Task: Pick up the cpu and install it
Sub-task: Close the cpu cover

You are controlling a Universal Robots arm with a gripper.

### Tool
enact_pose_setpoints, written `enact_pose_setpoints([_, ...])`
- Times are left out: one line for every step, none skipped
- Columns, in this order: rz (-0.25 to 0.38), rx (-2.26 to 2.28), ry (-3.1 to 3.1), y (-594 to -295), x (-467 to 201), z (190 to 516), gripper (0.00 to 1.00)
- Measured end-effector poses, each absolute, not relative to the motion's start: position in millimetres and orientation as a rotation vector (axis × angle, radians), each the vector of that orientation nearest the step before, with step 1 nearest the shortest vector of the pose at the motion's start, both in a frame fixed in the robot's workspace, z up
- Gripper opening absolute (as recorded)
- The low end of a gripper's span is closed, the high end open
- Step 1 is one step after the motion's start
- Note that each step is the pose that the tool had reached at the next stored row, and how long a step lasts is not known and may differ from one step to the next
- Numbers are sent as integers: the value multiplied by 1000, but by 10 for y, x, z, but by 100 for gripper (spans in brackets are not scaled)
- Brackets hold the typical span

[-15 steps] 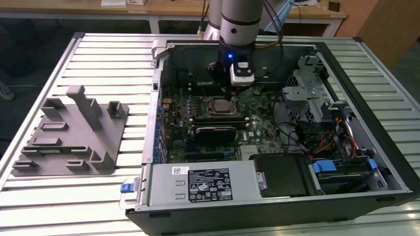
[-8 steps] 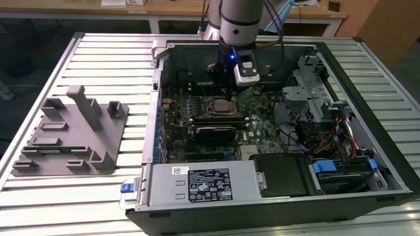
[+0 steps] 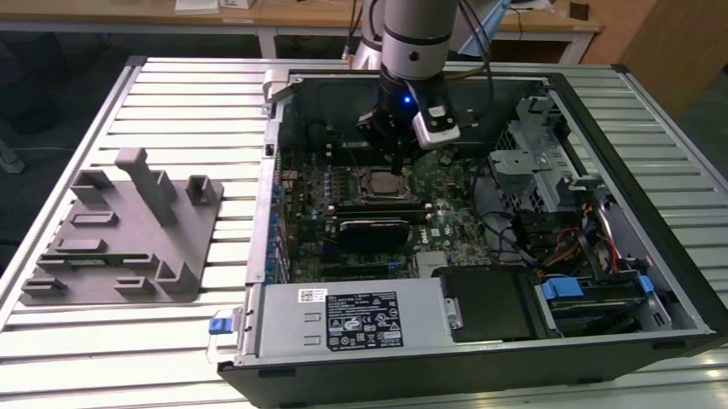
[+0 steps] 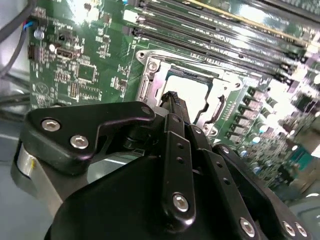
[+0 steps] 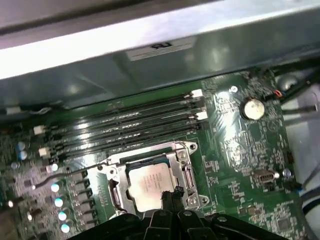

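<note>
The cpu [image 5: 149,183], a flat square chip with a silvery-white top, lies flat inside the metal-framed socket [image 5: 114,192] on the green motherboard [image 5: 240,150]. In the second wrist view the cpu [image 4: 192,90] shows just beyond the black fingertips [image 4: 172,98]. My gripper [image 5: 171,196] hangs right over the chip's near edge, fingers pressed together with nothing between them. In the exterior view the gripper [image 3: 397,167] points straight down at the socket [image 3: 381,182] inside the open computer case [image 3: 271,153].
Memory slots [image 5: 125,127] run alongside the socket. A power supply [image 3: 353,319], drive bays [image 3: 546,158] and cable bundles [image 3: 569,243] crowd the case. A grey plastic fixture [image 3: 125,230] stands on the slatted table [image 3: 170,102] at the exterior view's left.
</note>
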State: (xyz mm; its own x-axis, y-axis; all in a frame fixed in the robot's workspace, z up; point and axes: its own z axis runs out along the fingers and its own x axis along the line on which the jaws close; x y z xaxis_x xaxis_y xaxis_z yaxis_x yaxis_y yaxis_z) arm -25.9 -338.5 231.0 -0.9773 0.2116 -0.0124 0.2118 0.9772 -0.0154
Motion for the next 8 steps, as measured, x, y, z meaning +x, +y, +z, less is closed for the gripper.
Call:
enact_pose_setpoints([-26, 305, 3116, -3385, -259, 2309, 11])
enact_pose_setpoints([-26, 277, 3118, -3386, -259, 2309, 11])
enact_pose_setpoints([-26, 249, 3121, -3385, -259, 2308, 11])
enact_pose_setpoints([-25, 221, 3122, -3385, -259, 2307, 11])
enact_pose_setpoints([-25, 193, 3124, -3385, -259, 2305, 11])
enact_pose_setpoints([-25, 166, 3126, -3385, -259, 2304, 11])
enact_pose_setpoints([-25, 154, 3126, -3385, -259, 2304, 11])
enact_pose_setpoints([-25, 151, 3126, -3385, -259, 2304, 11])
